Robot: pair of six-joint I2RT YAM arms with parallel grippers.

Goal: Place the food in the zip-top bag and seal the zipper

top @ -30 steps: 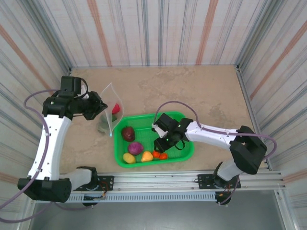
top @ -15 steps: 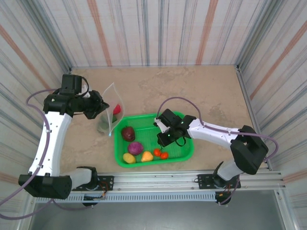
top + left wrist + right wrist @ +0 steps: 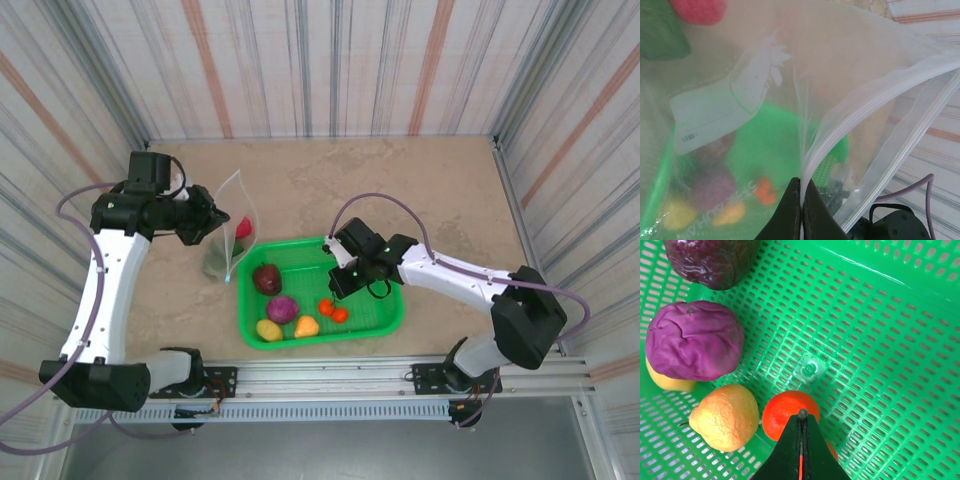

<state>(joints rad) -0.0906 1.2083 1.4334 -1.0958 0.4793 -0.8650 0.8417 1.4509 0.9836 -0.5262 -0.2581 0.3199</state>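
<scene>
The food (image 3: 283, 309) lay mostly in the green basket (image 3: 385, 318) on the tabletop (image 3: 400, 190): a dark red piece (image 3: 710, 260), a purple one (image 3: 692, 340), a yellow one (image 3: 665, 382), an orange-yellow pear shape (image 3: 725, 417) and small red tomatoes (image 3: 787, 420). A red piece (image 3: 697, 7) and a green piece (image 3: 660, 35) were already inside the zip-top bag (image 3: 232, 215), which stood upright just left of the basket with its mouth apart.

The step in hand looked like fetching a tomato. To do it well, the fingers would need to stay shut on the stem all the way to the bag, since a small round piece could roll on the mesh. The lift should clear the basket wall, and the release should be made low inside the bag's mouth, away from the zipper (image 3: 875, 107).

The right end effector (image 3: 801, 415) hung over the tomato with its fingers pressed together, holding the tomatoes' thin stem; whether its tip touched the fruit could not be told. The left end effector (image 3: 801, 182) was clamped on one lip of the bag, holding it up.
</scene>
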